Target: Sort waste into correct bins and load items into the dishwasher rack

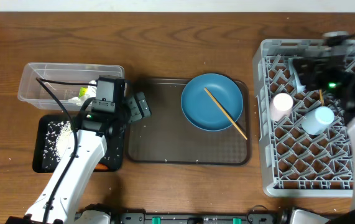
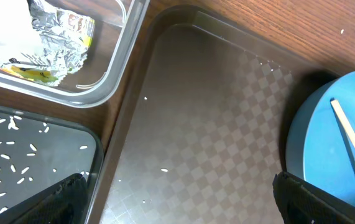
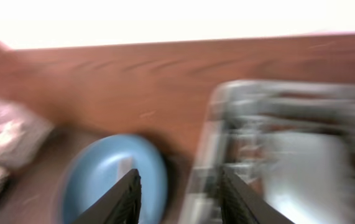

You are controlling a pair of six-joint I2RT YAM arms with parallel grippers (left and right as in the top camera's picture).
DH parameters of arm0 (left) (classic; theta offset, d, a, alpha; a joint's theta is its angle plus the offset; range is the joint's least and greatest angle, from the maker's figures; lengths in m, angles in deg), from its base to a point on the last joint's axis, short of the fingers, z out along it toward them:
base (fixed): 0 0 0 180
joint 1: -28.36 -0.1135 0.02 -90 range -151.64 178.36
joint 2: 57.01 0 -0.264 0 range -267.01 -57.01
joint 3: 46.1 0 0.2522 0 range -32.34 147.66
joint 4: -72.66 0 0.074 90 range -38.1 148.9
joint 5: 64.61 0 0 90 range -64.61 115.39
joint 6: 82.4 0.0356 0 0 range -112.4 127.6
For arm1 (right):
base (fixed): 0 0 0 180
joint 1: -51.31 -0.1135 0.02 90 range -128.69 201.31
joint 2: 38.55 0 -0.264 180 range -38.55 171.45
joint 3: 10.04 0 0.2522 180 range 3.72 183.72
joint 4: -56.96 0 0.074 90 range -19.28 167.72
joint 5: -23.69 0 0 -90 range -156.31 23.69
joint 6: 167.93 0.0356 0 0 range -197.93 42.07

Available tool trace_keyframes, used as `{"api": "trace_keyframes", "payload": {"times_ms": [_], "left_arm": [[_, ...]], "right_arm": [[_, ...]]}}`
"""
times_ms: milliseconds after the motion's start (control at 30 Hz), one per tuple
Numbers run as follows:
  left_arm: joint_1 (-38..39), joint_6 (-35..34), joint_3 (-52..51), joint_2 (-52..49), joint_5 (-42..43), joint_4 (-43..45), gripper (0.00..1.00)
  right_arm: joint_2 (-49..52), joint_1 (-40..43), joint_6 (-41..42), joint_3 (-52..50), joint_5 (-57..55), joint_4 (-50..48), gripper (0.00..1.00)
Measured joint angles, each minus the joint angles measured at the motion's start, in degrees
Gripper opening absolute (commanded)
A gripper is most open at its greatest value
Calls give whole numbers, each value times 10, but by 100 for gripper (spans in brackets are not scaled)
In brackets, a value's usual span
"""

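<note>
The clear tub [image 1: 34, 79] holds the yellow-green wrapper [image 1: 81, 94], which also shows in the left wrist view [image 2: 53, 38]. The black tray [image 1: 43, 158] holds rice grains [image 1: 58, 133] and an orange piece [image 1: 102, 167]. The blue plate [image 1: 212, 101] lies on the brown tray with one chopstick [image 1: 225, 113] across it. The grey rack [image 1: 264, 124] holds the pink cup [image 1: 282, 104], the light blue cup [image 1: 318, 119] and another chopstick [image 1: 321, 96]. My left gripper [image 1: 141, 107] is open and empty over the brown tray's left end. My right gripper [image 1: 298, 67] is open and empty over the rack's far side. No white bowl is in view.
The brown textured tray [image 1: 165, 140] lies in the middle, with a few stray rice grains [image 2: 164, 170] on it. The right wrist view is blurred; it shows the plate [image 3: 102, 180] and the rack's edge [image 3: 227, 112]. The right arm covers the rack's far right corner.
</note>
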Motion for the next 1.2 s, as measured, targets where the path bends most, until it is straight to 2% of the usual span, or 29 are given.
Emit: {"api": "trace_keyframes", "payload": {"times_ms": [200, 467, 800, 833, 933, 1033, 1100, 1200], "left_arm": [[0, 0, 0, 0, 0, 0, 98], [0, 0, 0, 0, 0, 0, 98], [0, 0, 0, 0, 0, 0, 98], [0, 0, 0, 0, 0, 0, 98], [0, 0, 0, 0, 0, 0, 98], [0, 0, 0, 0, 0, 0, 98], [0, 0, 0, 0, 0, 0, 98], [0, 0, 0, 0, 0, 0, 98]], "right_arm": [[22, -130, -21, 0, -2, 16, 50], [101, -301, -49, 0, -188, 17, 54], [205, -379, -109, 0, -356, 33, 58], [214, -380, -113, 0, -366, 37, 57], [233, -380, -125, 0, -386, 51, 44], [247, -380, -130, 0, -396, 64, 29], [252, -380, -134, 0, -402, 67, 15], [252, -380, -136, 0, -405, 64, 1]]}}
